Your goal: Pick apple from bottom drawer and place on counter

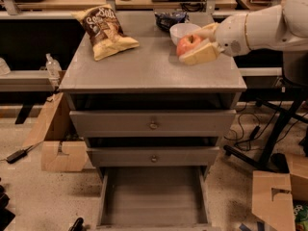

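Note:
My gripper is shut on the red-orange apple and holds it just above the right part of the grey counter, right in front of the white bowl. The white arm reaches in from the right. The bottom drawer stands pulled open at the foot of the cabinet, and its flat floor holds nothing.
A chip bag lies on the counter's back left. A dark packet sits behind the bowl. The two upper drawers are closed. Cardboard boxes stand on the floor at left and right. A black stand leg is at right.

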Controlling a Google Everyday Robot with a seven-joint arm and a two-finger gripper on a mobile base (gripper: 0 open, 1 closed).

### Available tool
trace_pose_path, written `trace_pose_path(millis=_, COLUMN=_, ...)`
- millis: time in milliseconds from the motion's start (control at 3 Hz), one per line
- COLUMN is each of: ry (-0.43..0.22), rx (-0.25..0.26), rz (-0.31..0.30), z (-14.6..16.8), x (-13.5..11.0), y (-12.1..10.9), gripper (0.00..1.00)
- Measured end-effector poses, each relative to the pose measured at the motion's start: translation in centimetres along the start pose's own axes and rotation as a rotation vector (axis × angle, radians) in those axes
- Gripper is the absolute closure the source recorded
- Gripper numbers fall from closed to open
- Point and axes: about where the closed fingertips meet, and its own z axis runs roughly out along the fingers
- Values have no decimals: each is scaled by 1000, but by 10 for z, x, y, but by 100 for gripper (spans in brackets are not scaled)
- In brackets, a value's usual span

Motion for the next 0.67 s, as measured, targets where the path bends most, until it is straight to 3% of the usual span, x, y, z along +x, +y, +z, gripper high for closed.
trace_pose_path(millis=333, ry=-22, rx=93, rz=37, z=6, x=3, y=-39, gripper=100)
trace_pose_path(millis=667, ry=-32, rx=137, rz=85, z=20, x=27, y=-67, gripper=100)
